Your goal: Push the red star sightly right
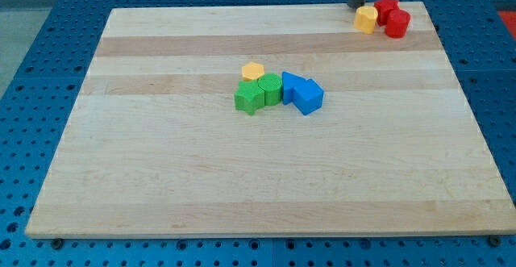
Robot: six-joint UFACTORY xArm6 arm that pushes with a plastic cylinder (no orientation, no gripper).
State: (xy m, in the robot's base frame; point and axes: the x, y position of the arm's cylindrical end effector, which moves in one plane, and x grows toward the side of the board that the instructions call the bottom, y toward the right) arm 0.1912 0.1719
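The red star [387, 7] sits at the view's top right corner of the wooden board [161, 178]. A second red block [397, 24] touches it at its lower right, and a yellow block [367, 18] touches it at its lower left. My dark rod comes down from the view's top edge. My tip [356, 6] rests on the board just left of the red star and just above the yellow block, close to both.
A cluster lies mid-board: a yellow hexagon [253, 71], a green star [249, 98], a green block [271, 88] and two blue blocks [292, 85] [309, 97]. The board's top and right edges run close by the red star.
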